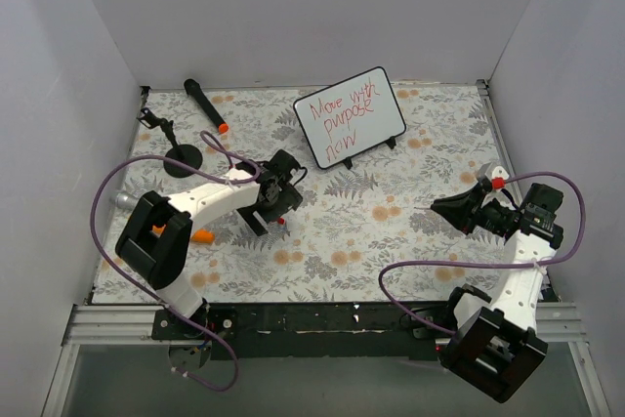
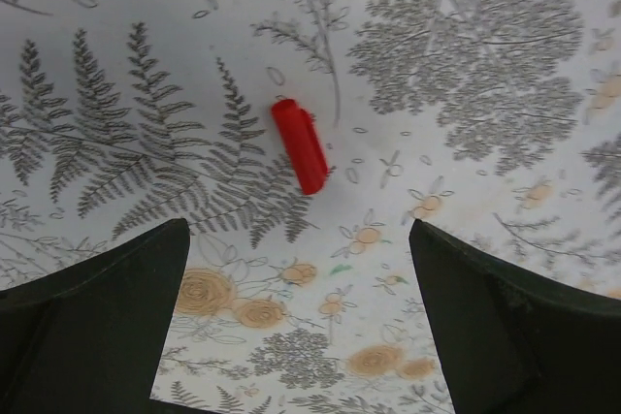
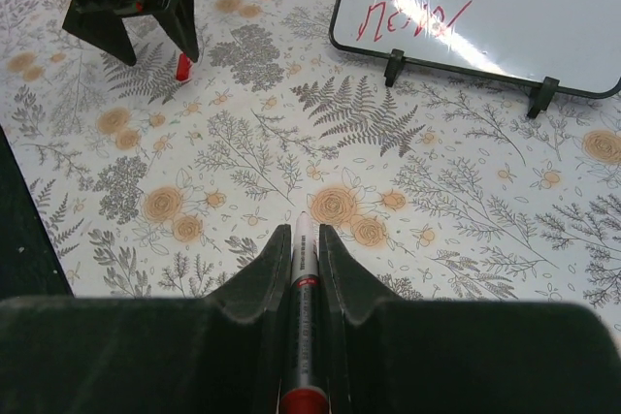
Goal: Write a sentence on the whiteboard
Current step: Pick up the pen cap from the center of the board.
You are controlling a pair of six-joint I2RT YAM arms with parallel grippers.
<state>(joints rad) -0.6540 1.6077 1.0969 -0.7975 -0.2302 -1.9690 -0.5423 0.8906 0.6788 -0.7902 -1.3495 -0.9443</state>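
Red cap [image 2: 299, 145] lies well apart from the whiteboard's [image 1: 376, 119] near edge.

place: robot lab test cell | walls: plain white panels [image 1: 293, 7] box three sides | frame: grey aluminium extrusion rail [image 1: 107, 324] at near edge | rig: white-and-black left arm [image 1: 210, 197], right arm [image 1: 522, 280], loose purple cables [image 1: 98, 212] | surface: grey-and-orange floral printed table cover [image 1: 391, 241] | prop: small black-framed glossy whiteboard [image 1: 350, 116]

We see the whiteboard [image 1: 388, 116] propped at the far side of the floral table [image 1: 391, 241], the sentence [image 1: 337, 121] in red reading "Move with purpose now". Our left gripper [image 1: 274, 202] hangs near the middle. Our right gripper [image 1: 447, 210] points left, the marker [image 1: 499, 183] showing a red end. A black object [image 1: 205, 104] lies back left.
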